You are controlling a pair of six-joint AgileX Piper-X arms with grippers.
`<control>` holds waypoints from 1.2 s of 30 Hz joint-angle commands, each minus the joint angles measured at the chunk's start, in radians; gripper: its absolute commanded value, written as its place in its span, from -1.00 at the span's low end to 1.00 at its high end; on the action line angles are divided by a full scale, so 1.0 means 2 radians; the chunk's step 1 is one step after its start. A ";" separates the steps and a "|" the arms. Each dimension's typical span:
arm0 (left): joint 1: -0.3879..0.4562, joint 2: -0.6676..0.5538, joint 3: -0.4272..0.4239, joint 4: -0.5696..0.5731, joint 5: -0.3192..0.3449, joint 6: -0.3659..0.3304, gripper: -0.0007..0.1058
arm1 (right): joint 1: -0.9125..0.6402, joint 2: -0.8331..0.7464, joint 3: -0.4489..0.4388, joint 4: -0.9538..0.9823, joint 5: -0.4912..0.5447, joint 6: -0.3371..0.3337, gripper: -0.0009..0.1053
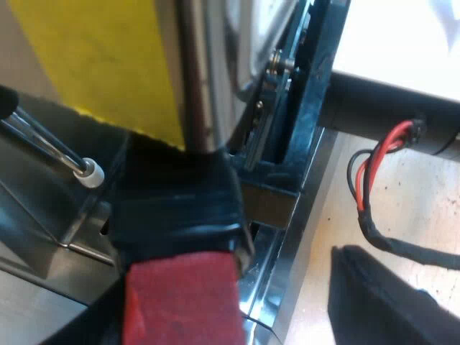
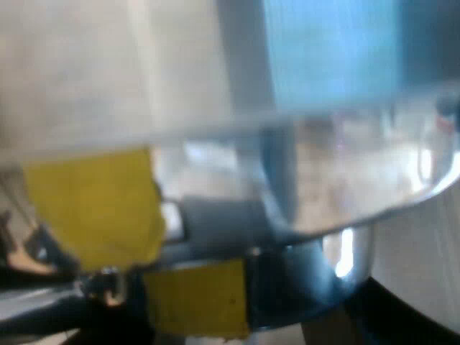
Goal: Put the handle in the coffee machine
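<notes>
The holder's dark handle (image 1: 172,208) stands at the espresso machine's (image 1: 215,65) metal front, with its red end (image 1: 183,302) pointing toward the camera. My left gripper (image 1: 237,316) is open around that red end. One black finger (image 1: 388,302) is clearly apart from it, with bare counter showing in the gap. The holder's metal head is hidden behind the handle. In the right wrist view, a rounded shiny metal part (image 2: 359,215) of the machine is very close, with yellow tape (image 2: 93,208) beside it.
A steam wand with a white tip (image 1: 90,172) hangs over the metal drip tray (image 1: 43,287), close to the handle. A yellow patch (image 1: 108,57) marks the machine's front. A blurred blue shape (image 2: 330,50) shows above the shiny part.
</notes>
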 commanded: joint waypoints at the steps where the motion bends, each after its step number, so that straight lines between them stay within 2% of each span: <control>1: -0.004 -0.011 0.005 -0.007 -0.010 0.012 0.00 | -0.005 -0.006 -0.010 -0.025 -0.004 -0.007 -0.25; 4: 0.000 -0.011 0.020 -0.007 -0.033 0.026 0.00 | -0.005 -0.006 -0.010 -0.025 -0.004 -0.007 -0.25; 8: 0.013 -0.011 0.037 -0.007 -0.037 0.031 0.00 | -0.005 -0.006 -0.010 -0.025 -0.004 -0.007 -0.25; 12: 0.053 -0.011 0.054 -0.012 -0.038 0.032 0.00 | -0.005 -0.006 -0.010 -0.025 -0.004 -0.007 -0.25; 20: 0.132 -0.011 0.054 -0.012 -0.033 0.036 0.00 | -0.005 -0.006 -0.010 -0.025 -0.004 -0.007 -0.25; 25: 0.176 -0.011 0.054 -0.012 -0.019 0.049 0.00 | -0.005 -0.006 -0.010 -0.025 -0.004 -0.007 -0.25; 29: 0.192 -0.011 0.052 -0.016 -0.015 0.051 0.00 | -0.005 -0.006 -0.010 -0.025 -0.004 -0.007 -0.25; 31: 0.205 -0.011 0.047 -0.024 0.018 0.047 0.00 | -0.005 -0.006 -0.010 -0.025 -0.004 -0.007 -0.25; 36: 0.208 -0.011 0.016 -0.031 0.055 0.018 0.00 | -0.005 -0.006 -0.010 -0.026 -0.004 -0.007 -0.25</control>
